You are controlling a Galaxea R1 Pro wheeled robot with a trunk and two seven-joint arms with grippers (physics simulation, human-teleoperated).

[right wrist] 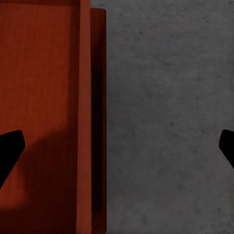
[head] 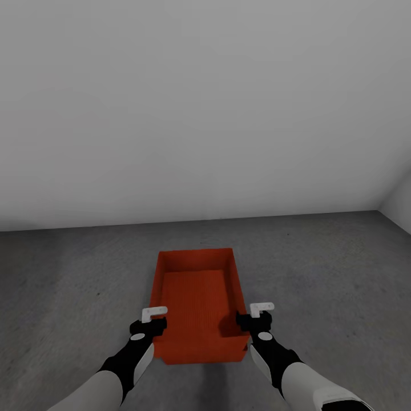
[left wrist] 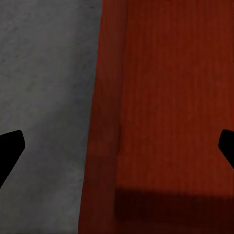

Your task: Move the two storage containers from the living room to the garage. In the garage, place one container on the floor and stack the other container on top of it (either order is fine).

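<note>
Bin (head: 197, 302) on grey concrete floor (head: 68, 274), between both grippers.
Left gripper (head: 149, 321) spread wide over the bin's left wall, gripping nothing; right gripper (head: 257, 317) likewise wide open astride the right wall; white wall (head: 205, 103) behind.

Head view: both arms reach forward and down, white forearms leading into black wrists, roughly parallel and level with each other. The left gripper (head: 149, 321) and the right gripper (head: 254, 317) point downward, each topped by a small white bracket. Wrist views: the jaws of each stand wide apart, with black fingertips (left wrist: 9, 148) (right wrist: 9, 148) at opposite frame edges.
</note>
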